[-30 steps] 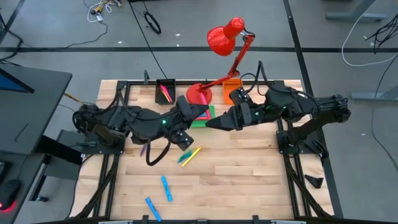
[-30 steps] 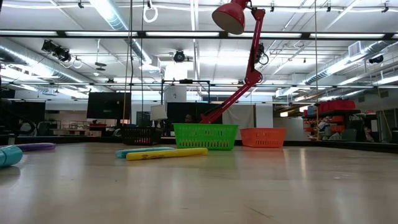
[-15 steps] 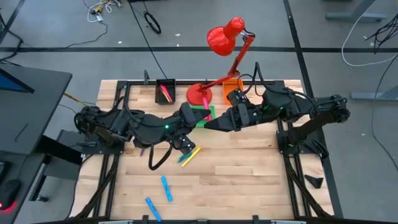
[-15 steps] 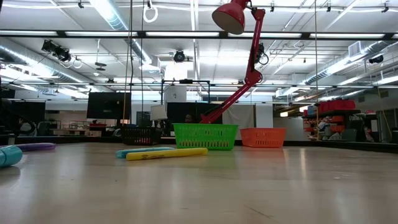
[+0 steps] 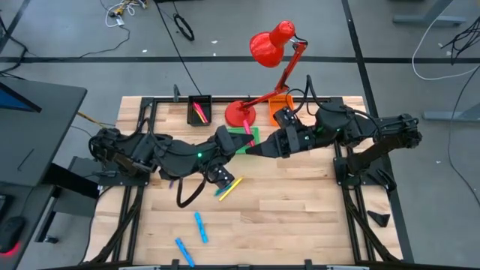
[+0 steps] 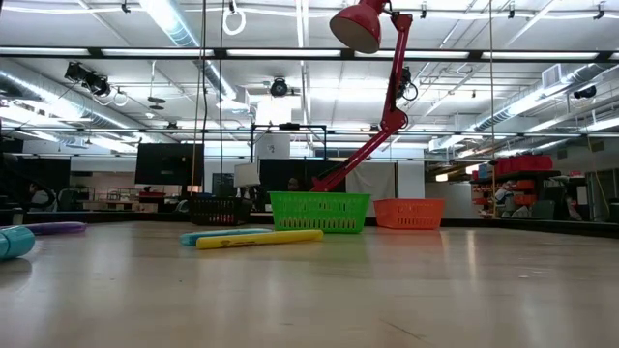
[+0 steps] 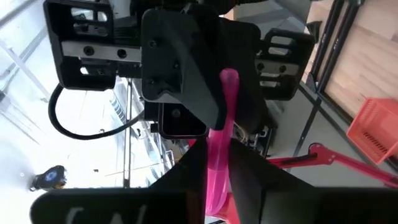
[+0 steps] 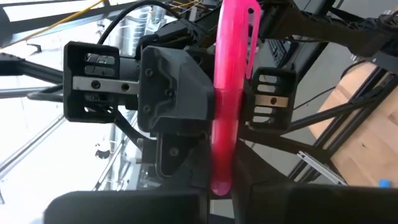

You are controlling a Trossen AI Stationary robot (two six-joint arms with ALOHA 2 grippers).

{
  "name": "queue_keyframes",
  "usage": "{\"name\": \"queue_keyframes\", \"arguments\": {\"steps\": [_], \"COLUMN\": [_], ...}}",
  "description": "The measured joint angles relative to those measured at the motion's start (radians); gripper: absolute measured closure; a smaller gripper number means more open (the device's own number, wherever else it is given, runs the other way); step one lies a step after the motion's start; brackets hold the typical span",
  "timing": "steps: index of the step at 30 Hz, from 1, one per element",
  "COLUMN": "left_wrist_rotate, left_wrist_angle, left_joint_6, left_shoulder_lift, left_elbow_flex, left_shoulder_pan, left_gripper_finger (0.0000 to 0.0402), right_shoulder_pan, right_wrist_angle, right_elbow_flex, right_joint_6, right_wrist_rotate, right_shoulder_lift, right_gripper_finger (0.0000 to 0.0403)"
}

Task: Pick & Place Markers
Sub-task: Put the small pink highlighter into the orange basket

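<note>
A pink marker (image 8: 225, 93) hangs in mid-air above the green bin (image 5: 247, 135). My left gripper (image 5: 241, 141) and my right gripper (image 5: 253, 148) meet there tip to tip, each shut on it. On the table lie a yellow marker (image 5: 232, 184) beside a teal one, two blue markers (image 5: 200, 226), and a purple one (image 6: 53, 228). More pink markers stand in the black bin (image 5: 199, 111). My left gripper pinches the pink marker's barrel (image 7: 217, 163) between its two fingers, coming level from the table's left. The fingers lie across the marker, which is clear of the table. My right gripper pinches the same marker near its plain end (image 8: 221, 177) between its two fingers, level from the table's right and across it. The clipped cap end (image 8: 247, 25) sticks out free beyond both grippers.
A red lamp (image 5: 270, 45) stands with its base (image 5: 240, 114) at the far edge, close behind the grippers. An orange bin (image 5: 279, 103) sits under the right arm. The near half of the wooden table (image 5: 300, 217) holds only the loose markers.
My right gripper has shut on the pink marker that my left gripper holds up. Both arms have kept their places, and the marker has stayed where it was.
</note>
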State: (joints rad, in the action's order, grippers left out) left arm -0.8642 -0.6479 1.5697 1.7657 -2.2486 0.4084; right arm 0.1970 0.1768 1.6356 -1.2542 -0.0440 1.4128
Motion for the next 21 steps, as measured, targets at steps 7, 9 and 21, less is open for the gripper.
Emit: {"name": "queue_keyframes", "arguments": {"steps": [7, 9, 21], "left_wrist_rotate": [0.004, 0.004, 0.02], "left_wrist_angle": [0.005, 0.005, 0.003], "left_joint_6": [-0.292, -0.34, -0.77], "left_shoulder_lift": [0.0, 0.0, -0.015], "left_elbow_flex": [0.0, 0.0, -0.001], "left_shoulder_pan": [0.0, 0.0, 0.002], "left_gripper_finger": [0.031, 0.0295, 0.0165], "right_shoulder_pan": [0.0, -0.003, -0.013], "right_wrist_angle": [-0.002, -0.002, -0.018], "right_elbow_flex": [0.0, 0.0, 0.0], "right_joint_6": [0.028, 0.029, 0.035], "right_wrist_rotate": [0.017, 0.016, -0.003], "right_shoulder_lift": [0.0, 0.0, 0.0], "right_gripper_finger": [0.038, 0.038, 0.0379]}}
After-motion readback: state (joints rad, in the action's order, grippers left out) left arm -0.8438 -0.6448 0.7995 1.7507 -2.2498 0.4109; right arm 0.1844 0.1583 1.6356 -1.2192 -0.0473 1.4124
